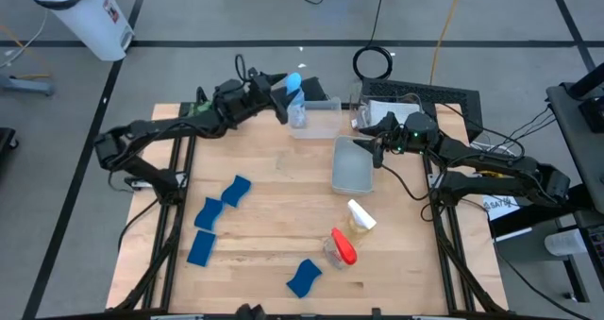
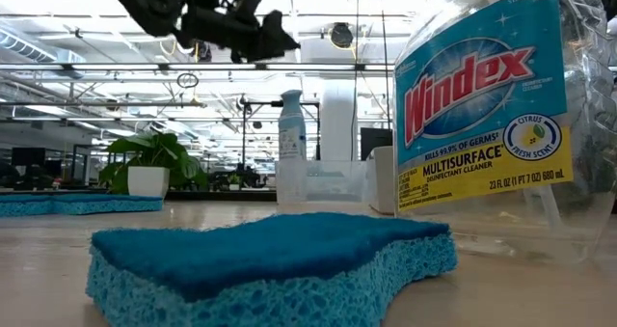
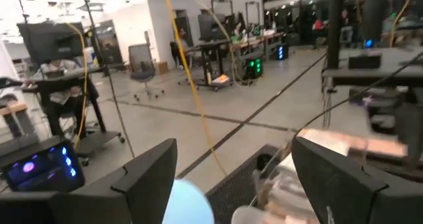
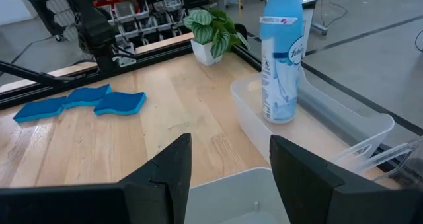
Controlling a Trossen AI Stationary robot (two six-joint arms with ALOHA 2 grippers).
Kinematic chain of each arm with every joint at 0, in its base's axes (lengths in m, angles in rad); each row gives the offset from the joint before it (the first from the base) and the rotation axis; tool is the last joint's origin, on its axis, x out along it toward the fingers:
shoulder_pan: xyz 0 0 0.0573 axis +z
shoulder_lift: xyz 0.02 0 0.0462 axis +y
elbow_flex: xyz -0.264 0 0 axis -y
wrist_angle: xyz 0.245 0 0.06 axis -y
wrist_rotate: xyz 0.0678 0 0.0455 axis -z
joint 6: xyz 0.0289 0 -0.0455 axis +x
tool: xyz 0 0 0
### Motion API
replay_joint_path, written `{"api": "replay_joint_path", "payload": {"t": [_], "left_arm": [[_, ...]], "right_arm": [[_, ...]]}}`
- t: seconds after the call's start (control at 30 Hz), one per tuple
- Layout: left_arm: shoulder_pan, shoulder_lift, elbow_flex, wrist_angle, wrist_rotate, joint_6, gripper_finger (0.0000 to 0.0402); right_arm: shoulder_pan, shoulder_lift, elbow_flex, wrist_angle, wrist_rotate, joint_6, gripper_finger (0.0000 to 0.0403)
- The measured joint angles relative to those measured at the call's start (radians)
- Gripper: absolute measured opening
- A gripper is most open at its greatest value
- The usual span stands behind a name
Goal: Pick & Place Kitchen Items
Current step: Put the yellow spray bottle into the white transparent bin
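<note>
A blue bottle with a blue top (image 1: 295, 97) stands upright in a clear bin (image 1: 321, 122) at the far middle of the table. My left gripper (image 1: 281, 101) hovers open just above it, pointing level. The bottle's blue top (image 3: 188, 205) shows below the gap between the fingers (image 3: 149, 174). My right gripper (image 1: 376, 148) waits open above the right end of a second clear bin (image 1: 354, 166). Several blue sponges (image 1: 236, 190) lie flat on the table's left half. A white-topped bottle (image 1: 360, 216) and a red-topped bottle (image 1: 342, 247) stand upright near the middle.
A small potted plant (image 4: 211, 27) stands at the far left by the left arm. One sponge (image 2: 270, 259) and the standing spray bottle (image 2: 492, 115) sit close to the near edge. Bare wood lies between the sponges and the bins.
</note>
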Motion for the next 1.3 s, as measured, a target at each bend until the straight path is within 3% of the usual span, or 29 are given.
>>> {"api": "replay_joint_path", "payload": {"t": [0.37,0.77,0.9,1.03,1.2,1.3], "left_arm": [[-0.083,-0.136,0.0,-0.288,0.001,-0.015,0.0307],[-0.163,-0.142,0.0,-0.444,0.003,-0.068,0.0308],[-0.185,-0.141,0.0,-0.444,0.001,-0.066,0.0308],[-0.195,-0.141,0.0,-0.451,0.002,-0.064,0.0308],[-0.195,-0.141,0.0,-0.483,0.001,-0.067,0.0308],[-0.195,-0.141,0.0,-0.523,0.001,-0.068,0.0308]], "right_arm": [[0.038,-0.073,-0.001,-0.04,-0.007,0.015,0.0171],[0.358,-0.243,0.034,0.017,0.006,0.018,0.0175],[0.512,-0.195,0.193,-0.105,0.125,-0.026,0.0201],[0.695,-0.036,0.433,-0.355,0.342,-0.087,0.0251],[0.849,0.25,0.864,-0.83,0.565,0.018,0.0296],[0.881,0.433,1.151,-1.174,0.608,0.177,0.0297]]}}
